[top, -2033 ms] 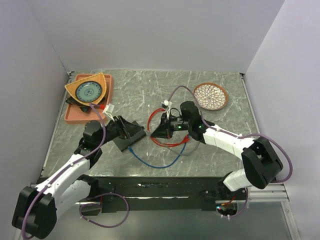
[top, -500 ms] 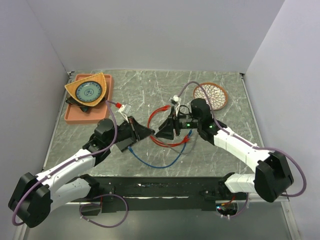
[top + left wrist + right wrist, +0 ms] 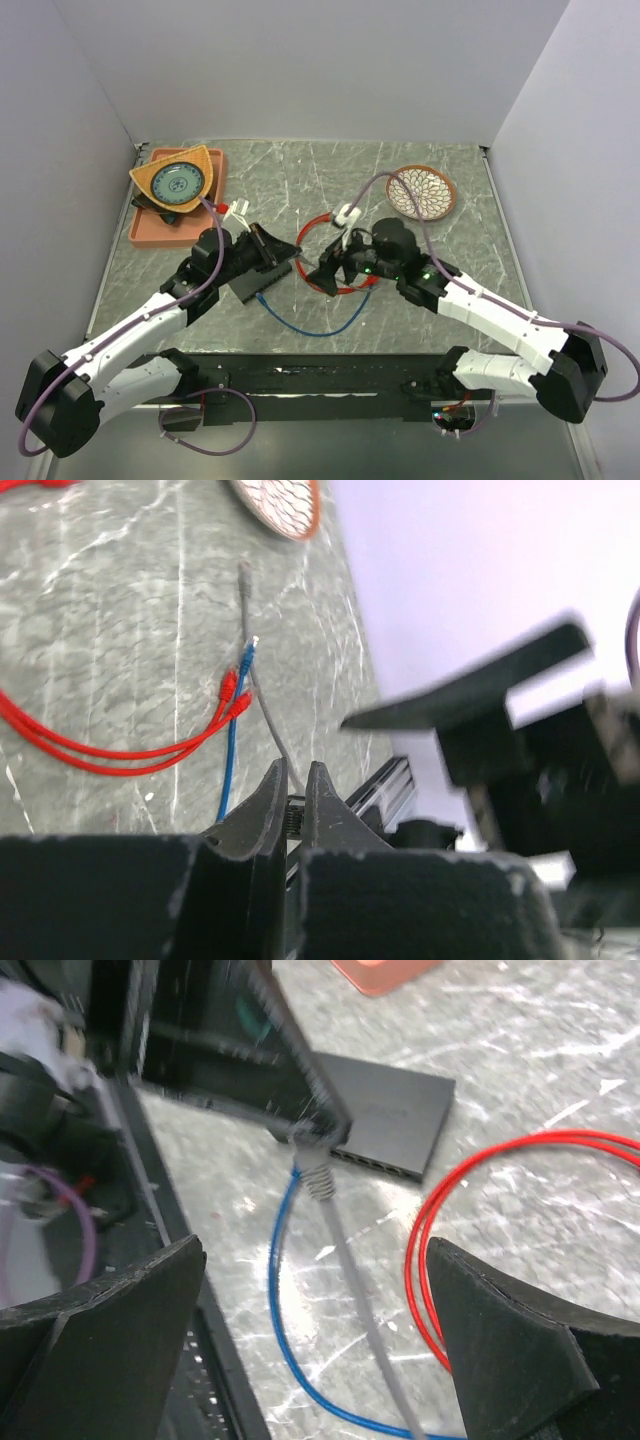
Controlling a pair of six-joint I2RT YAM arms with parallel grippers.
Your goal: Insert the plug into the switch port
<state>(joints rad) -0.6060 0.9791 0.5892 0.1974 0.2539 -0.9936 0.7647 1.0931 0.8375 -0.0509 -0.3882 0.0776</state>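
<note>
Grey marbled table [image 3: 440,290], pale walls closing it in on three sides. The plug [image 3: 316,1172] on the end of the grey cable [image 3: 360,1300] is hanging high over the table, between the two grippers, well above the black box [image 3: 395,1120]. The left gripper [image 3: 295,775] is pinching the plug from the side, fingers pressed together on it, only a ribbed bit showing between them in its own wrist view. Judging the step in hand as passing the plug from the left gripper to the right: after that it is wanting turning until it faces the port row flat on, levelled with the openings, then pushing straight along its own length, slowly. The box is lying loose and looks likely to slide under a push; bracing its far edge would be helping. The right gripper [image 3: 312,1260] is hovering on the other side, fingers spread wide, holding nothing; in its view the plug is sitting ahead of it and centred between the fingers, the grey cable trailing back between them. A blue cable [image 3: 280,1330] and a red cable [image 3: 425,1230] are looping beside it.
</note>
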